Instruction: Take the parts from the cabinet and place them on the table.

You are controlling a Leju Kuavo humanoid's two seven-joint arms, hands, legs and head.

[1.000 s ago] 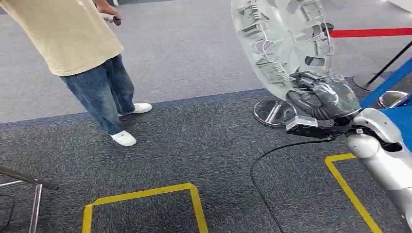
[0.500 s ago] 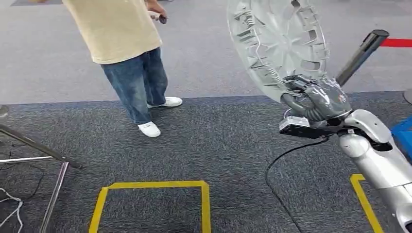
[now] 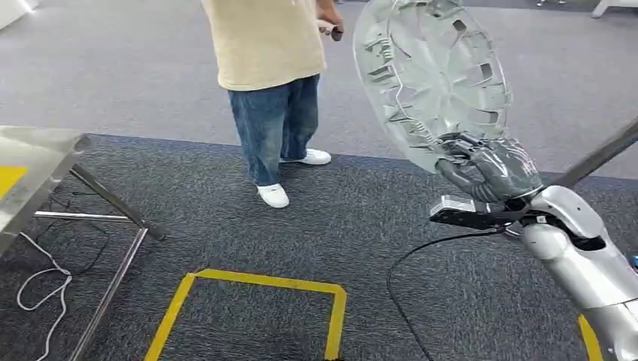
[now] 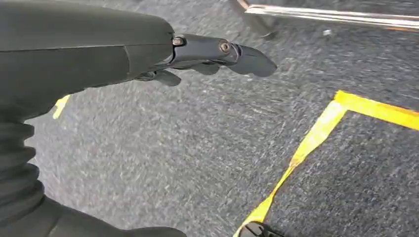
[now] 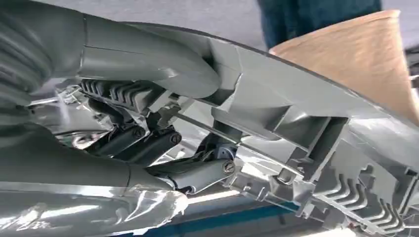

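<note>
The right hand [image 3: 487, 167] grips the lower rim of a large round silver wheel cover [image 3: 430, 79], holding it upright on the right side of the head view, its ribbed inner face turned toward the camera. The right wrist view, close up, confirms this: dark fingers [image 5: 190, 173] curl behind the rim and a thick thumb presses the near side of the part [image 5: 306, 133].

The table [image 3: 30, 169], a shiny metal top on angled legs, stands at the left edge of the head view, well apart from the cover. So the target lies to the robot's left, across a stretch of dark carpet marked with a yellow tape square [image 3: 256, 312]. The carrying arm is the farther one from the table; the left hand is nearer to it.

The left hand [image 4: 207, 54] hangs over the carpet with its fingers extended and nothing in them. A table leg crosses the far edge of its wrist view.

A person [image 3: 274, 83] in a tan shirt and jeans stands between the cover and the table, farther from the robot, holding a small object.

No cabinet or container is seen.
</note>
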